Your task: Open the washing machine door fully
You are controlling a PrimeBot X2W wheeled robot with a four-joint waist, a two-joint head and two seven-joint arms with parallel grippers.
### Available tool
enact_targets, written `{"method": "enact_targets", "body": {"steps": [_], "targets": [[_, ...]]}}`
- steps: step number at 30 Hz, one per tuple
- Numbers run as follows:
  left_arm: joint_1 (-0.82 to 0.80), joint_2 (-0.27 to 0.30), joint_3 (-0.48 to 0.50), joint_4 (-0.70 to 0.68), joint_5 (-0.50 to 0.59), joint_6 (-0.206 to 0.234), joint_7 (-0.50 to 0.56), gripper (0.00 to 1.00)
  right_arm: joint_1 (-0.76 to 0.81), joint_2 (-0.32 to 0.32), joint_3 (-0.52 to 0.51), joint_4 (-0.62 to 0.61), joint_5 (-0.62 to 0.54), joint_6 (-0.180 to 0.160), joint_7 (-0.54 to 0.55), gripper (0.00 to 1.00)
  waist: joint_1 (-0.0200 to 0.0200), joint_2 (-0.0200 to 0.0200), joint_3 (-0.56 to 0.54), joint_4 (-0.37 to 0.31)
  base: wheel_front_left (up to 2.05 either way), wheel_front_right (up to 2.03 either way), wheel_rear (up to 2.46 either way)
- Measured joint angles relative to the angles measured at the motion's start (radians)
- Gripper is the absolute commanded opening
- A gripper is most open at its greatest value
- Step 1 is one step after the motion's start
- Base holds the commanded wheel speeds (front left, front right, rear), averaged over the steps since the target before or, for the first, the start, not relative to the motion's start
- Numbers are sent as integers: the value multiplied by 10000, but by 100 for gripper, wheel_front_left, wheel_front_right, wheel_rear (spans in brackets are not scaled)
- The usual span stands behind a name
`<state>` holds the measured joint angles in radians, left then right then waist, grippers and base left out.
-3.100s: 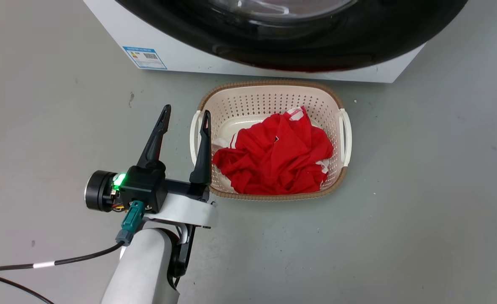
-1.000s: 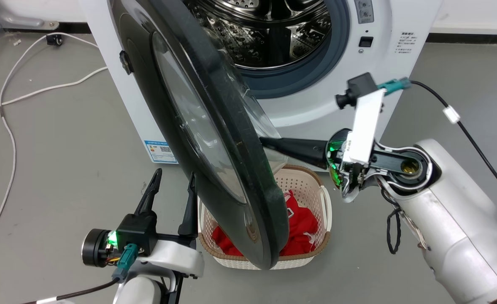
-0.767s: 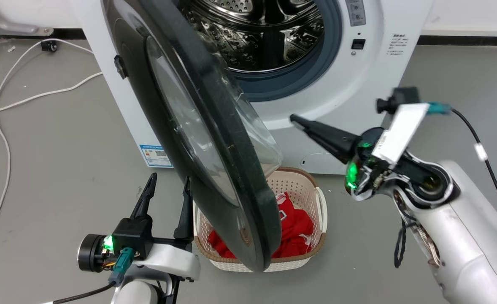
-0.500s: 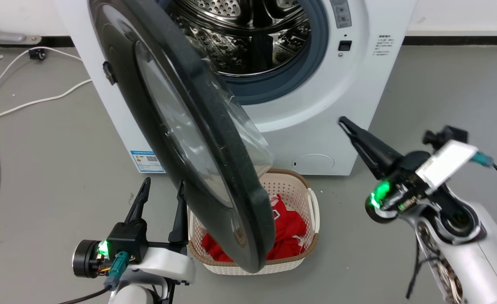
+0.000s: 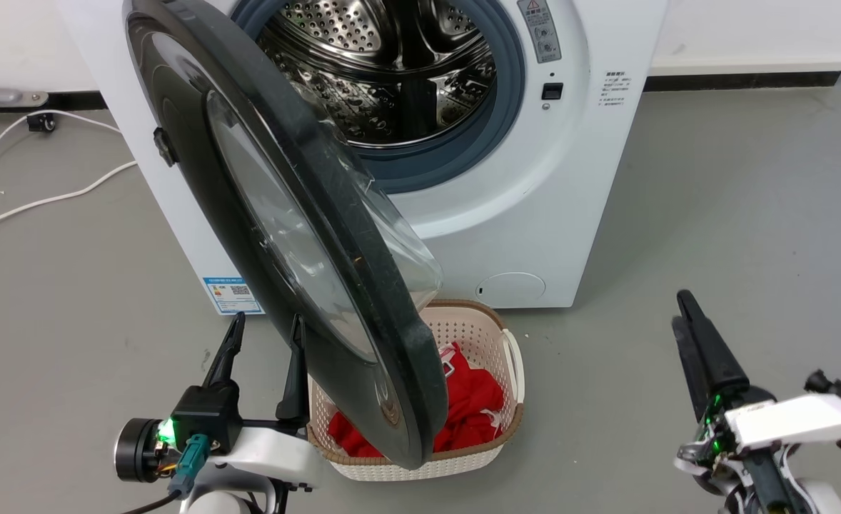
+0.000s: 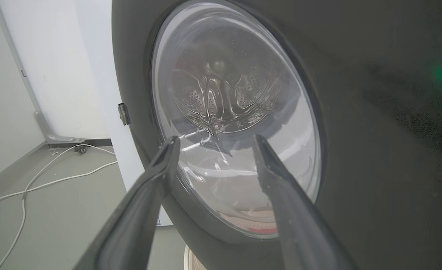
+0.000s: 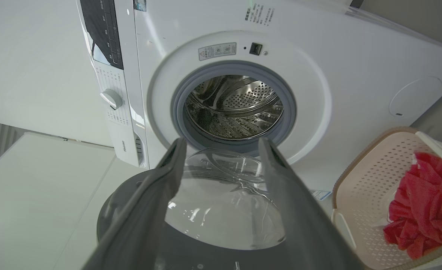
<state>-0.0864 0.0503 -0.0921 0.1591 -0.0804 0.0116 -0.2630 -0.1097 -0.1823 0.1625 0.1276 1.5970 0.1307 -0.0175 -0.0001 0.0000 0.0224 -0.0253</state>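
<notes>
Head view, against half a second ago: right gripper point(image 5: 680, 308) has left the washing machine point(image 5: 535, 214) front and now sits low at the right over bare floor, well apart from the washing machine door point(image 5: 392, 335). The whole picture has also shifted (camera movement, not the machine's).

- Door: swung out on its left-hand hinge, at much the same angle to the machine as before, lower edge hanging over the laundry basket point(image 5: 474, 325).
- Drum point(image 5: 392, 71): exposed, grey ring around it.
- Right gripper, right wrist view point(image 7: 221, 141): fingers parted, nothing between them, aimed at the open drum.
- Left gripper point(image 5: 265, 321): unchanged, low left, fingers spread and empty. In the left wrist view point(image 6: 214, 139) it faces the door's point(image 6: 375, 150) outer glass at close range; whether it touches cannot be told.

Surroundings:
- Basket on the floor against the machine's foot, holding red cloth point(image 5: 470, 400), directly under the door.
- Blue label point(image 5: 231, 295) and round cover point(image 5: 510, 287) low on the front.
- White cable point(image 5: 42, 203) on the floor, far left.

In the door's outward path: the left gripper, just beside its outer face.
</notes>
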Motion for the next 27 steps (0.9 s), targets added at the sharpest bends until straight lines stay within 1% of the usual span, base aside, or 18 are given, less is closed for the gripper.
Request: {"method": "enact_targets", "body": {"steps": [4, 7, 9, 11, 14, 16, 18, 21, 23, 27], "targets": [[25, 0, 8, 0, -2, 0, 0, 100, 268, -38, 123, 171, -1914, 0, -1544, 100, 0, 0, -27, -55, 0, 0, 0], [33, -2, 12, 0, -2, 2, 0, 100, 286, -142, -54, 399, -3764, 0, -2232, 100, 0, 0, -30, -75, 0, 0, 0], [40, 0, 25, 0, 0, 2, 0, 100, 277, -159, -405, 426, -5354, 0, -2387, 100, 0, 0, -18, -91, 0, 0, 0], [43, 0, 40, -2, 12, 4, 0, 100, 262, -75, -961, 320, -7304, 0, -2431, 100, 0, 0, -3, -100, 0, 0, 0], [43, 0, 88, -8, 50, 4, 0, 100, 260, 437, -1829, -493, -10299, 2, -2452, 100, 0, 0, 21, -94, 0, 0, 0], [43, -2, 92, -19, 54, 4, 0, 100, 340, 711, -1977, -1030, -12144, 2, -2454, 100, 0, 0, 30, -73, 0, 0, 0], [43, 0, 113, -17, 54, 4, 0, 100, 523, 915, -1996, -1434, -13436, 4, -2458, 100, 0, 0, 36, -48, 0, 0, 0], [43, 0, 132, -21, 56, 15, 0, 100, 919, 1127, -1829, -1615, -14719, 2, -2456, 100, 0, 0, 55, -23, 0, 0, 0], [43, 0, 138, -23, 56, 17, 0, 100, 1089, 1212, -1726, -1570, -15219, 4, -2456, 100, 0, 0, 48, -13, 0, 0, 0], [43, 0, 148, -31, 56, 48, 0, 100, 1359, 1279, -1685, -1277, -15516, 4, -2456, 100, 0, 0, 63, -2, 0, 0, 0]]}}
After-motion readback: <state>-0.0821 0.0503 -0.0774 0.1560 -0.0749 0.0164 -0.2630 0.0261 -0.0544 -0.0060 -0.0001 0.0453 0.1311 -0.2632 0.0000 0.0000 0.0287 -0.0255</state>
